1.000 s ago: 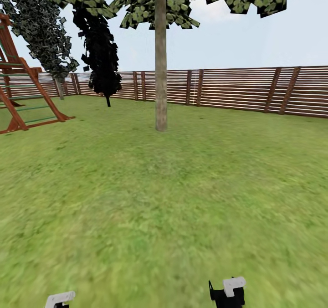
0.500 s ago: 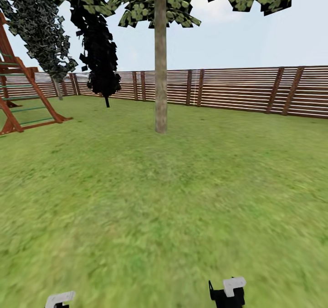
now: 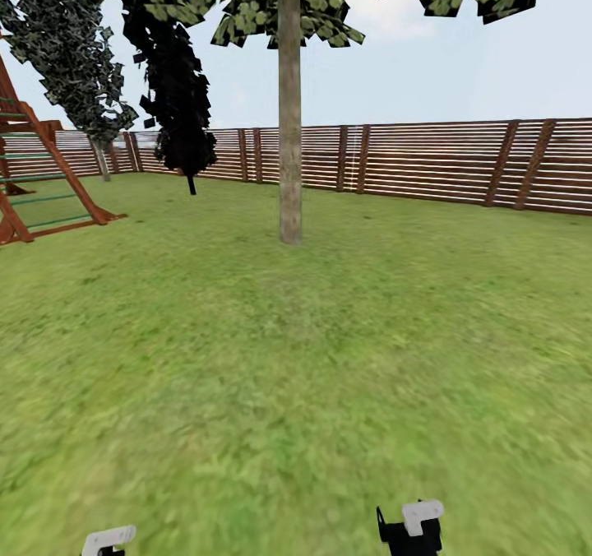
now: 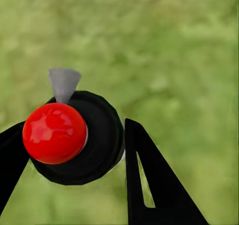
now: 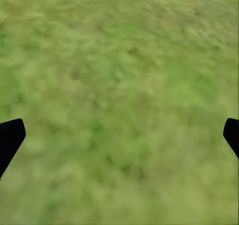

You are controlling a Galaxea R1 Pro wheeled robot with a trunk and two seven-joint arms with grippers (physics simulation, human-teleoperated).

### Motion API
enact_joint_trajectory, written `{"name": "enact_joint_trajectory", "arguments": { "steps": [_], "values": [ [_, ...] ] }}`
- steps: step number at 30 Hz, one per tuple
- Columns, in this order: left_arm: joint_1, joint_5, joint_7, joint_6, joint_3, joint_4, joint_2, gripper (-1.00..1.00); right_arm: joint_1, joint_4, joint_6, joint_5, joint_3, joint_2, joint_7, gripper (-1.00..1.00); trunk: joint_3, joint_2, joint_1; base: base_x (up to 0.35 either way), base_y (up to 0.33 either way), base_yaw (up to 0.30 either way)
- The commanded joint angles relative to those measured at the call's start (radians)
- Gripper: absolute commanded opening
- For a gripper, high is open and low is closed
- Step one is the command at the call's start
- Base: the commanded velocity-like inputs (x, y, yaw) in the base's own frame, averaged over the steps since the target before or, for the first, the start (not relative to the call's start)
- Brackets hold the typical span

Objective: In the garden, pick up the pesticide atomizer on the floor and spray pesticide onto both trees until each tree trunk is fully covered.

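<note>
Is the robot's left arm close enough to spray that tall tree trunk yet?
Probably not. The tree trunk stands well off across open grass, while the left gripper, shut on the atomizer, sits low by the robot. Nothing blocks the way; it likely needs to roll closer.

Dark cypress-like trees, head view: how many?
2. Black narrow tree stands before the fence, left of the grey tree trunk. Grey-green one is farther left, by the wooden play frame. Others may be out of frame.

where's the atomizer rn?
In the left wrist view, the atomizer sits between the left gripper jaws, red knob toward the camera, grass beneath.
</note>
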Motion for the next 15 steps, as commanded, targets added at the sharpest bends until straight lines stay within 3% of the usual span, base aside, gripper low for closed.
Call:
{"name": "enact_joint_trajectory", "arguments": {
  "steps": [1,15],
  "values": [
    [-0.001,0.009,-0.005,-0.003,-0.001,0.001,0.000,-1.00,-0.001,0.001,-0.001,0.011,-0.001,0.000,-0.009,1.00,-0.001,0.000,0.000,0.336,0.000,0.000],
    [-0.001,0.008,-0.005,-0.003,-0.001,0.001,0.001,-1.00,-0.001,0.001,-0.001,0.011,-0.001,0.000,-0.009,1.00,-0.001,0.000,0.000,0.336,0.000,0.000]
  ]
}}
